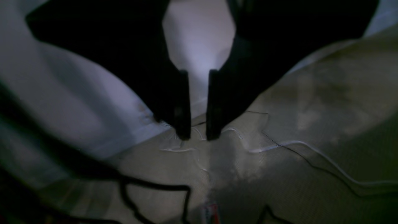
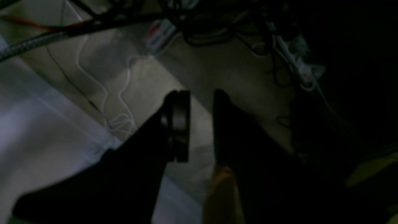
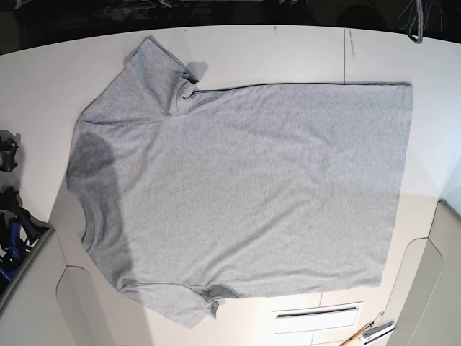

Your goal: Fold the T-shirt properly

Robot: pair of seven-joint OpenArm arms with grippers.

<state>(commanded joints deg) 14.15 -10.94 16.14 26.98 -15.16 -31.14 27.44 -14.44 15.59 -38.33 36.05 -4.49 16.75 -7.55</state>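
T-shirt (image 3: pixel 245 187) lies flat mid-table (image 3: pixel 288 50), collar at 9 o'clock; tool (image 3: pixel 371 333) at 5 o'clock. Left gripper (image 1: pixel 199 124) and right gripper (image 2: pixel 201 124) hang over cables (image 2: pixel 102 102), jaws slightly parted, empty

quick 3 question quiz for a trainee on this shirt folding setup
1. True or false: the T-shirt is already folded in half.
2. In the base view, the collar points toward which side of the picture? A) left B) right C) top
3. Fill in: in the wrist views, the fingers of the left hand and the right hand stand apart with ____ between them.

Key
1. False: it lies spread flat on the white table, plain side up.
2. A: the collar is at the left, the hem at the right.
3. Nothing: both are open and off the shirt.
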